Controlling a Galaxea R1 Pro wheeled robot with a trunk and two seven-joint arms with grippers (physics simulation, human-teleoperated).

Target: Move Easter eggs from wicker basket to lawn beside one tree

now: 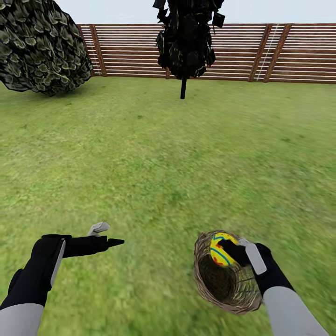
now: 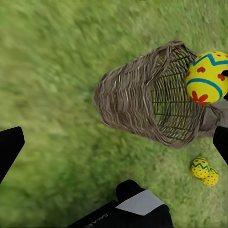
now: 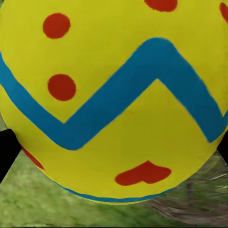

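Note:
The wicker basket (image 1: 223, 284) sits on the lawn (image 1: 154, 158) at the lower right, and its inside looks bare. My right gripper (image 1: 225, 247) is shut on one Easter egg (image 1: 218, 249), holding it just above the basket's rim. That egg (image 3: 114, 95) looms close in the right wrist view. From the left wrist, the basket (image 2: 137, 99) shows with the held egg (image 2: 206, 78) at its mouth and two more eggs (image 2: 204, 171) lying together on the grass beyond. My left gripper (image 1: 106, 235) hovers open over the grass, well left of the basket.
A narrow black conifer (image 1: 185, 42) stands at the far middle before a slatted wooden fence (image 1: 289, 53). A broad mass of dark green leaves (image 1: 39, 46) hangs at the far left, its trunk hidden. Open grass stretches between me and them.

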